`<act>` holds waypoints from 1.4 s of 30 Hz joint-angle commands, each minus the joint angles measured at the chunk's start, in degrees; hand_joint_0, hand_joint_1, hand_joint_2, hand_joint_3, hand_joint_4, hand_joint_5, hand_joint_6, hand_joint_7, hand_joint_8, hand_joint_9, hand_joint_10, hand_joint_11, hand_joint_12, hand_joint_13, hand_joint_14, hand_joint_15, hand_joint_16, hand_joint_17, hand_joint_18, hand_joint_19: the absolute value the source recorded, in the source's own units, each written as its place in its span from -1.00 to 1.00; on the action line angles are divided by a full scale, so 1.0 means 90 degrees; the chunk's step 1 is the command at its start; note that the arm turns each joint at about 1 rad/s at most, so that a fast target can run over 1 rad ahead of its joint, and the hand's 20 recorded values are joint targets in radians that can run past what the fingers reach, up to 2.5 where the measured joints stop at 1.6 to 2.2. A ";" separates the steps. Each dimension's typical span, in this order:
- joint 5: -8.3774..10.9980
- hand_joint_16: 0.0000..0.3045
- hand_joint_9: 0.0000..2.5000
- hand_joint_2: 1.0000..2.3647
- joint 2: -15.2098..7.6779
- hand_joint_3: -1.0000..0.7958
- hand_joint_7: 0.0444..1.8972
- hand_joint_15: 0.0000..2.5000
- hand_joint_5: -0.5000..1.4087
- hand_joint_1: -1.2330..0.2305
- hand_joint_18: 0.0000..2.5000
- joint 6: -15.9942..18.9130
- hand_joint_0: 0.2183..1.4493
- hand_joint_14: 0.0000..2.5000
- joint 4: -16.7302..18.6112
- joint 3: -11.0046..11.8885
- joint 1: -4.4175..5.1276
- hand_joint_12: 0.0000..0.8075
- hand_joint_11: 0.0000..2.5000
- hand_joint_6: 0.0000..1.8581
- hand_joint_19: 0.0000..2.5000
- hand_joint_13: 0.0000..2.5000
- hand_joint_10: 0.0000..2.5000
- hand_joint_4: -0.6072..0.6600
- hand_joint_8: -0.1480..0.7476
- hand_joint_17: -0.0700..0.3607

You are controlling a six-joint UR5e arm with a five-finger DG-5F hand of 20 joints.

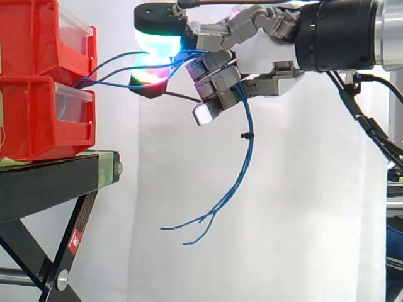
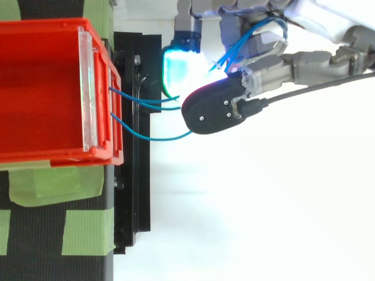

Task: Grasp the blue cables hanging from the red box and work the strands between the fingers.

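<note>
Hand around blue cables, ends downward

Stacked red bins on a black stand wall off the left side. Blue cables stretch across the narrow gap from the bins to the hand, whose curled fingers close round them, and then trail below it. Open space lies beneath and right of the hanging strands, before the white curtain.
</note>
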 commanded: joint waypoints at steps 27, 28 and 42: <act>0.0010 -0.63 -0.53 -0.96 0.0000 -0.07 0.43 0.29 0.03 -0.35 -0.12 -0.0224 0.01 1.00 -0.0244 0.0003 0.0046 0.21 0.88 -0.45 -0.29 -0.51 1.00 0.03 0.23 -0.08; -0.0010 -0.62 -0.53 -0.96 0.0000 -0.07 0.43 0.29 0.03 -0.35 -0.12 -0.0224 0.02 1.00 -0.0303 -0.0007 0.0046 0.23 0.86 -0.45 -0.30 -0.51 1.00 0.03 0.24 -0.08; -0.0029 -0.62 -0.52 -0.96 0.0000 -0.08 0.42 0.27 0.02 -0.34 -0.12 -0.0215 0.01 1.00 -0.0557 -0.0007 0.0046 0.21 0.89 -0.44 -0.30 -0.51 1.00 0.04 0.24 -0.08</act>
